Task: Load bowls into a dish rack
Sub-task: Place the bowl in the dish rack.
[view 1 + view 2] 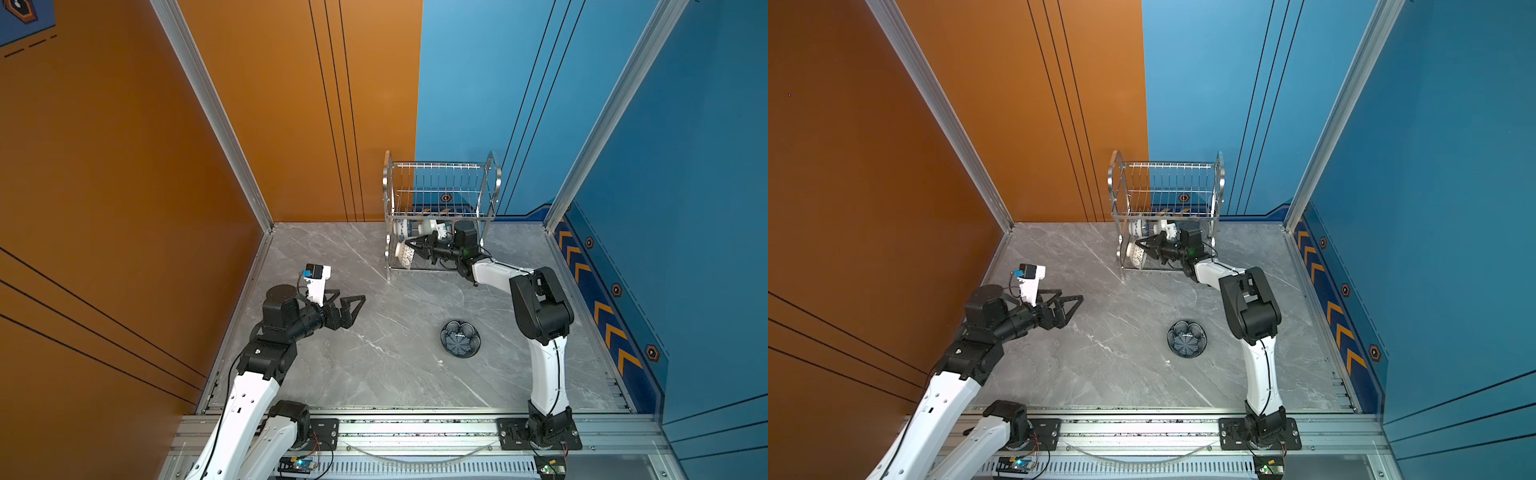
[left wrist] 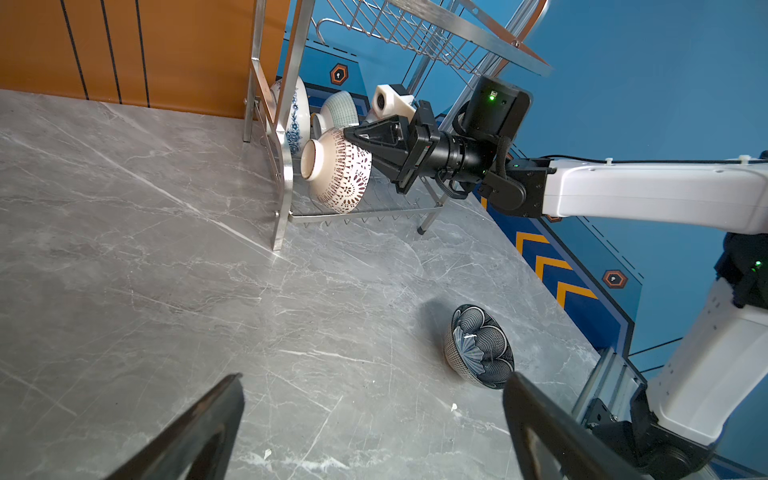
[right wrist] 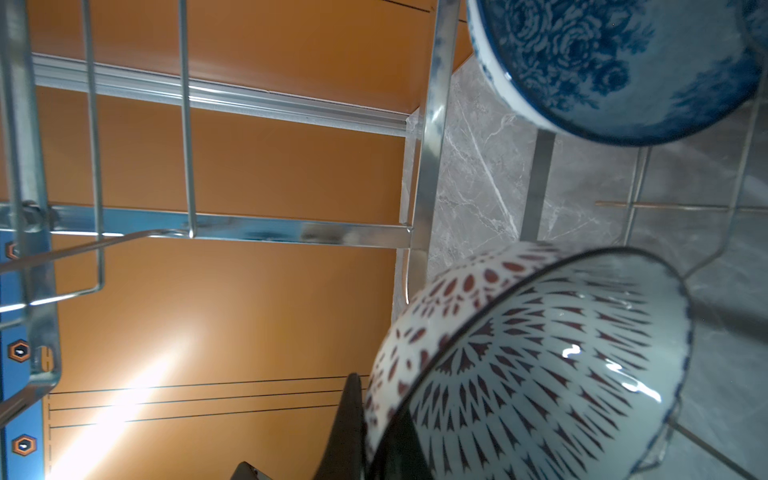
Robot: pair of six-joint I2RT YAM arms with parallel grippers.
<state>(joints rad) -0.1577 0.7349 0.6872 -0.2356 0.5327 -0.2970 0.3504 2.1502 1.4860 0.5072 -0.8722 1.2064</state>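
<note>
Three bowls racked, one waiting

The leaf bowl, pinched at its rim by the right gripper, is held on edge on the lower shelf of the rack, probably to fit the wires, beside the floral bowl and lattice bowl. The navy bowl is left on the table. The left gripper is spread open.

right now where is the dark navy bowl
In both top views the dark navy bowl sits upright on the table, on the robot's right side, apart from the dish rack and close beside the right arm.
</note>
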